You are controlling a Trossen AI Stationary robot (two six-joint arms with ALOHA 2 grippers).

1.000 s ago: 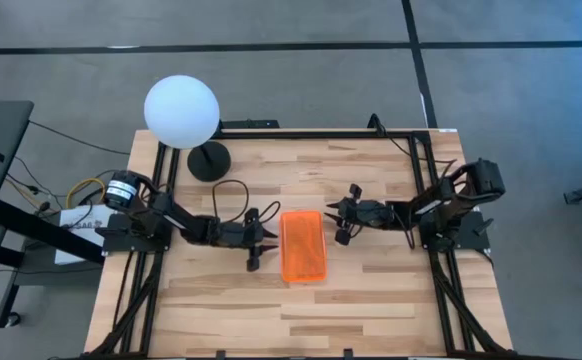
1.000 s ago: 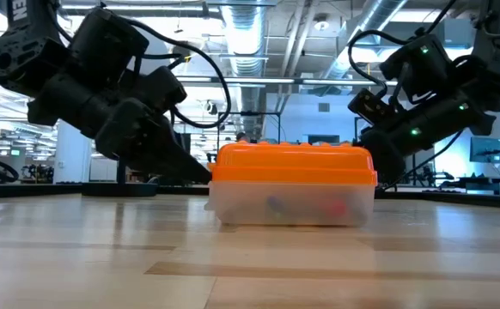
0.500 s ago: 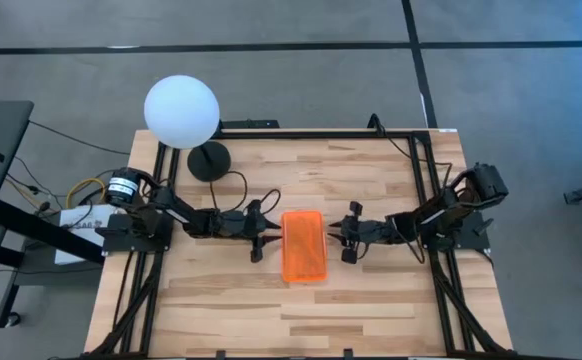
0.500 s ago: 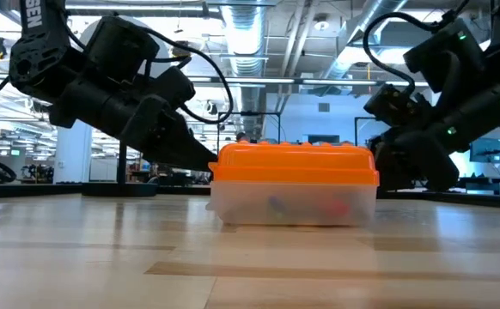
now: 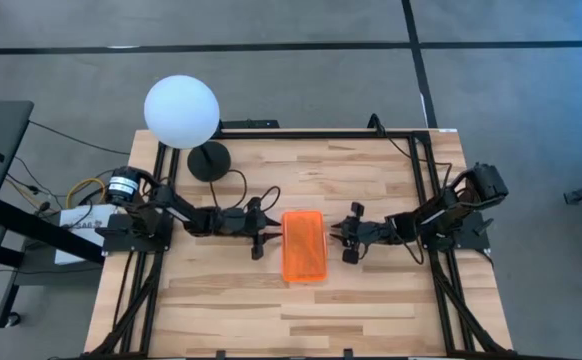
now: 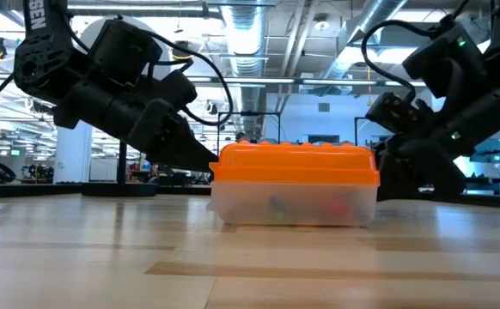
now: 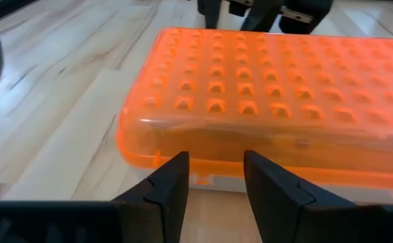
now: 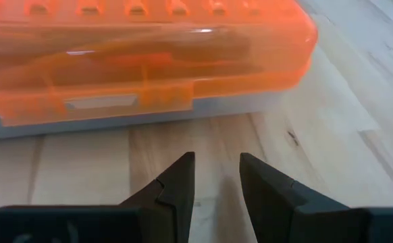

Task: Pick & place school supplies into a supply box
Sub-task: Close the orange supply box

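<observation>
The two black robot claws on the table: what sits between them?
The clear plastic supply box with the bright orange lid lies between the left end effector and right end effector, seen in the high view.

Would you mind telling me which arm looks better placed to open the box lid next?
Probably the left. Its end effector sits right at the supply box, fingers slightly apart at the orange lid edge. The right end effector also faces the box but stands a little off, with bare table between.
</observation>
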